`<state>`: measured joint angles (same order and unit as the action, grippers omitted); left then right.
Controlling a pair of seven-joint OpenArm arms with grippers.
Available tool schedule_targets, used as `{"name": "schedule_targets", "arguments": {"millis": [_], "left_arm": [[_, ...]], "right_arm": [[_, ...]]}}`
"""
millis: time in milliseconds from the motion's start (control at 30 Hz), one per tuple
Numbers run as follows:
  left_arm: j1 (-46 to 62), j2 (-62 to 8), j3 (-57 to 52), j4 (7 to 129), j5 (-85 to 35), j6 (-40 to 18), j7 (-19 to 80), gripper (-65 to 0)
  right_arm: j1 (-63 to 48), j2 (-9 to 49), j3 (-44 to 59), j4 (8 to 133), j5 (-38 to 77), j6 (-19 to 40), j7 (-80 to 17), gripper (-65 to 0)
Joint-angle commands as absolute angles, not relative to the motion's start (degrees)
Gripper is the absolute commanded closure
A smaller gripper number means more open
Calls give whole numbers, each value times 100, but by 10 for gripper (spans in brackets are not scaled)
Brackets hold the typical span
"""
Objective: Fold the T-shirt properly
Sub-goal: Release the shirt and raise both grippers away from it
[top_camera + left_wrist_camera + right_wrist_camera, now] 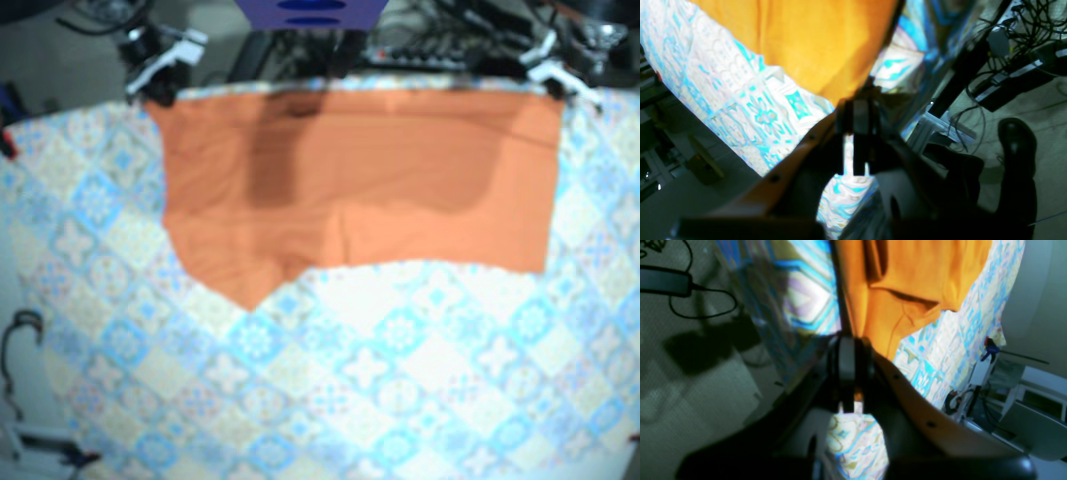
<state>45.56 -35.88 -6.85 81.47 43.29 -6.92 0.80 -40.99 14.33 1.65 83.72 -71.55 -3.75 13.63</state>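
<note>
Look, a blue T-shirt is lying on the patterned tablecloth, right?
Not quite. The T-shirt is orange, not blue, as the base view shows. It does lie on the patterned tablecloth.

I see a tablecloth (400, 370) of blue and white tile patterns covering the table. On my left wrist feed a black shoe (1017, 143) stands on the pale floor (1050, 110) beside the table, with tangled cables (1033, 20) further off. On the right wrist feed a red and blue clamp (988, 348) sits at the cloth's edge, and a thin black cable (716, 290) loops over the floor.
</note>
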Motion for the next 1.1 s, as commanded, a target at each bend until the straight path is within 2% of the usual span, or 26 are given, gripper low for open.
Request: {"name": "schedule_targets", "arguments": {"millis": [0, 700, 900, 1067], "left_arm": [[4611, -3679, -743, 8180, 4330, -593, 127, 0], [4620, -3644, -716, 8180, 4330, -593, 127, 0], [4620, -3644, -716, 8180, 4330, -593, 127, -5], [4611, -3644, -716, 8180, 4330, -593, 119, -103]], "right_arm": [[-4180, 1490, 207, 8453, -7099, -488, 1341, 0], [-4233, 1490, 171, 8365, -7143, -488, 1332, -4], [-4251, 1490, 171, 8268, -7143, -488, 1332, -82], [-4303, 1499, 163, 8268, -7143, -488, 1341, -146]]}}
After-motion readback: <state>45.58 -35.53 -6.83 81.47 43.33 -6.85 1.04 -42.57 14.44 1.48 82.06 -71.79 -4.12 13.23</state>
